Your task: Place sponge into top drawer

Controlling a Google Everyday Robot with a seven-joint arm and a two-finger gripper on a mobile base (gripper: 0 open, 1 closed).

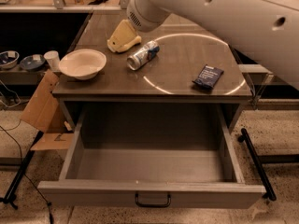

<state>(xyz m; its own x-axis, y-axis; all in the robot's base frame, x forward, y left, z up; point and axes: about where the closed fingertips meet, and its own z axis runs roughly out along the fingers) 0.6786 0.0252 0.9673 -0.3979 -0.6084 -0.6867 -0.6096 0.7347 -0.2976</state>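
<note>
The pale yellow sponge [125, 45] lies on the brown countertop [173, 69] at the back left, just left of a tipped soda can [143, 55]. My gripper [122, 31] comes down from the large white arm [210, 13] at the upper right and hovers high above the sponge, hiding its upper part. The top drawer [149, 197] is pulled wide open below the countertop. Its grey inside holds nothing, and a black bar handle [153, 200] sits on its front panel.
A white bowl [82, 63] stands at the counter's left edge. A dark blue snack packet [208, 76] lies at the right. A cardboard box [44, 108] leans left of the cabinet. A black rail [257, 162] runs along the floor at the right.
</note>
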